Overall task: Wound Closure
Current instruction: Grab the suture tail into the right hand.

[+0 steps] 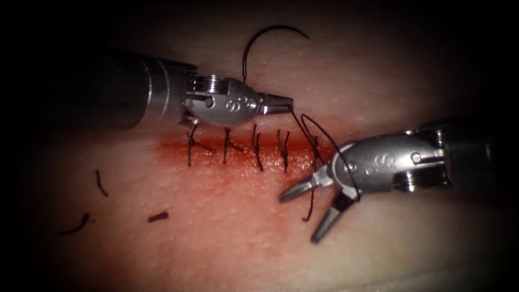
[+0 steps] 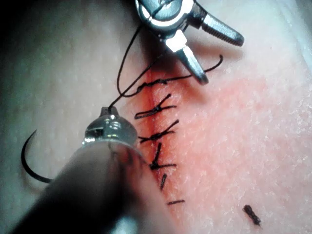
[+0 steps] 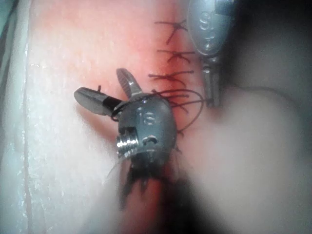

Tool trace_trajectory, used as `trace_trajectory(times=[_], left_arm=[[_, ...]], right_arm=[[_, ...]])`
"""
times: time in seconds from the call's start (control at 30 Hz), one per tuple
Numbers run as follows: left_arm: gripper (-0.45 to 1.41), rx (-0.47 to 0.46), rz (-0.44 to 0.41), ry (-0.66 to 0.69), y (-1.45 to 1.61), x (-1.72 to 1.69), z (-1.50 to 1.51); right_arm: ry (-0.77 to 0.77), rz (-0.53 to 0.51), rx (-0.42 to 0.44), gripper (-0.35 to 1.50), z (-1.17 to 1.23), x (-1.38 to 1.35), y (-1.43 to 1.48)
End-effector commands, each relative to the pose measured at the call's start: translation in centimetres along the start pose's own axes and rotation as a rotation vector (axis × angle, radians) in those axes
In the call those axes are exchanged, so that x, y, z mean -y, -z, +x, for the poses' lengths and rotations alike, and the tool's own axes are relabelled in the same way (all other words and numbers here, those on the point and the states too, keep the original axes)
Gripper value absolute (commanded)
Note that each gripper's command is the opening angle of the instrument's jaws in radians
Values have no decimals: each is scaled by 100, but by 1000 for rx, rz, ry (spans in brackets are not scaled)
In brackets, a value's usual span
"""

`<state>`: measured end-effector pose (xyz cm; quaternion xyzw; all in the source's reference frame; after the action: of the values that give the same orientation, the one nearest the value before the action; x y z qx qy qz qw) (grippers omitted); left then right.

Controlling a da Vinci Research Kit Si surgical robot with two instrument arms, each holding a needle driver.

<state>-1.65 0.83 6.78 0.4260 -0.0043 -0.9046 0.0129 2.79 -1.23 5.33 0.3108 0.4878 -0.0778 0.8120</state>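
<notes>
The cut (image 1: 238, 154) runs across the tissue (image 1: 227, 243) and carries several dark stitches (image 1: 257, 148). My left tool (image 1: 289, 101) comes in over the cut's far edge, its jaws shut on the thread (image 1: 294, 114) close to the rightmost stitch. That thread loops around the wrist of my right tool (image 1: 298, 219), whose jaws stand wide open with nothing in them; a thread tail (image 1: 309, 208) hangs between them. Beyond the left tool the curved needle (image 1: 270, 30) lies on the tissue, free of both tools. The needle (image 2: 28, 163) also lies beside the left tool's shaft. The loop (image 3: 191, 97) passes over the front of the right tool (image 3: 100, 83).
Red fluid (image 1: 216, 162) stains the tissue along and below the cut. Three cut ends of thread (image 1: 101, 183) (image 1: 158, 217) (image 1: 75, 224) lie on the tissue at the lower left. The left tool's shaft (image 1: 108, 92) covers the tissue above the cut's left end.
</notes>
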Motion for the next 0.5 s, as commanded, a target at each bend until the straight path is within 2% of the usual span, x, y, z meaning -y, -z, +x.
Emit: trace_trajectory(times=[0.03, 0.2, 0.23, 0.27, 0.3, 0.5], left_arm=[[-45, -1, 2, -2, -8, 2, -1], [-45, -2, 0, -4, -5, 0, -2], [-45, -3, -1, -5, -4, 0, -2], [-45, -4, -2, -5, -3, -1, -2], [-45, -7, -4, -6, -2, -1, -2], [-45, -9, -10, -13, 12, -10, 0]], right_arm=[[4, -1, 0, 82, -3, -6, -11], [8, -7, 7, 72, -8, -9, -17], [1, -3, 15, 42, -10, -10, -16], [2, 2, 14, -1, -10, -10, -15], [-2, 5, 16, -35, -11, -8, -13], [-7, -12, 26, -35, -9, -12, -4]])
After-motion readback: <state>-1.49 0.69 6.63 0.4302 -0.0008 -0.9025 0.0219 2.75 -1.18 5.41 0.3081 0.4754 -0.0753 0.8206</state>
